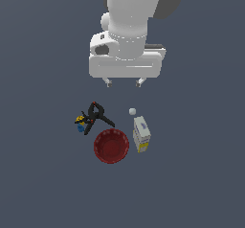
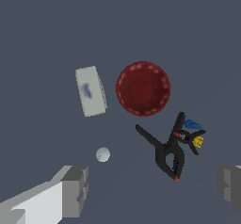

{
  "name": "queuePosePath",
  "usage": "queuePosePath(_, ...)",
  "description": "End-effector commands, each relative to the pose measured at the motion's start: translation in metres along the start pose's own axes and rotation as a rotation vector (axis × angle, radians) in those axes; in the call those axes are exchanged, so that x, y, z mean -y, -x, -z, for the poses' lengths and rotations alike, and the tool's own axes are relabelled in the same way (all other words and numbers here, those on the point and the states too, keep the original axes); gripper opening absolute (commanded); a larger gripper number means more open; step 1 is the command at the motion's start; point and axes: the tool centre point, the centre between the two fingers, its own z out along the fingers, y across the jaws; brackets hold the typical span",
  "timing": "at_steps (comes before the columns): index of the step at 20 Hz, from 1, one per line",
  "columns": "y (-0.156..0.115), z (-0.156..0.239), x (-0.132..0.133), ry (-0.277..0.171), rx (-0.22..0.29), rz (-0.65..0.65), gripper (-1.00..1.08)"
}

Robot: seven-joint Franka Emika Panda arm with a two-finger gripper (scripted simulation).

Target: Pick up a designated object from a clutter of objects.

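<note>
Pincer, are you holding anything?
Nothing. The pincer hangs open above the ball, with no thing between its fingers.

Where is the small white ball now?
In the exterior view, the small smooth white ball lies alone on the floor, just above the white and yellow box, to the right of the black clamp.

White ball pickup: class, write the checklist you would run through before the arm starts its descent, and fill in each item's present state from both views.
1. Gripper open, fingers spread wide: ok.
2. Nothing held between the fingers: ok.
3. White ball in plain sight, uncovered: ok.
4. Ball apart from the white and yellow box and the black clamp: ok, a visible gap on each side.
5. Gripper centred over the ball: not ok; in the wrist view the ball sits close to one finger.
6. Height above the ball: cannot tell.
</note>
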Motion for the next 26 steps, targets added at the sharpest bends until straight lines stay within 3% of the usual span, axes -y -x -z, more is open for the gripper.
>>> queuePosePath(1, 0.000, 0.000, 0.000, 0.000, 0.000, 0.000, 1.00)
queuePosePath(16, -0.005, 0.009, -0.014, 0.002, -0.018, -0.057, 1.00)
queuePosePath(26, -0.003, -0.029, -0.003, -0.003, -0.015, -0.084, 1.00)
